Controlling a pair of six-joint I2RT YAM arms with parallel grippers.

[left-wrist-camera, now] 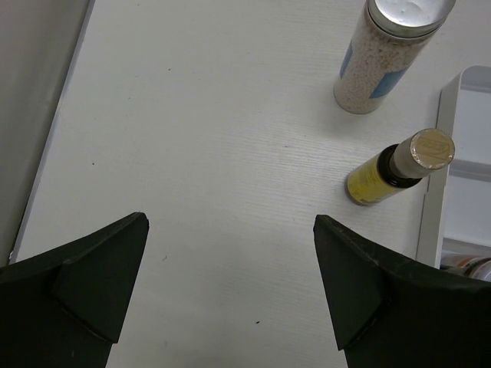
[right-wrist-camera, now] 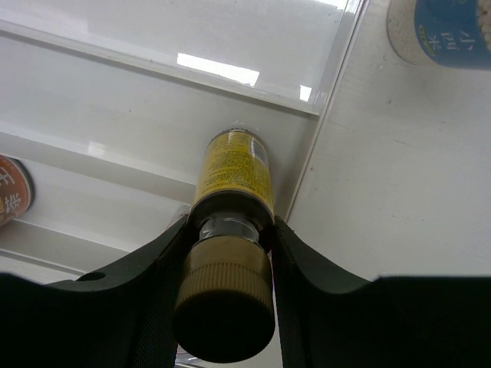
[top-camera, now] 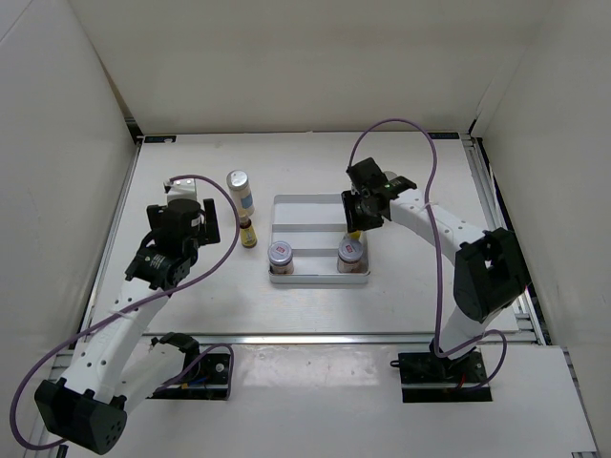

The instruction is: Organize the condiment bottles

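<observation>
My right gripper is shut on the neck of a slim yellow bottle with a dark cap. It holds the bottle upright in the white tray, by its right wall. Two squat jars stand in the tray's front compartment. A tall white bottle and a second slim yellow bottle stand left of the tray; both show in the left wrist view. My left gripper is open and empty over bare table, left of them. Another tall white bottle stands right of the tray.
The tray's rim lies just right of the slim bottle on the table. White walls enclose the table on three sides, the left wall close to my left arm. A purple cable loops over the right arm.
</observation>
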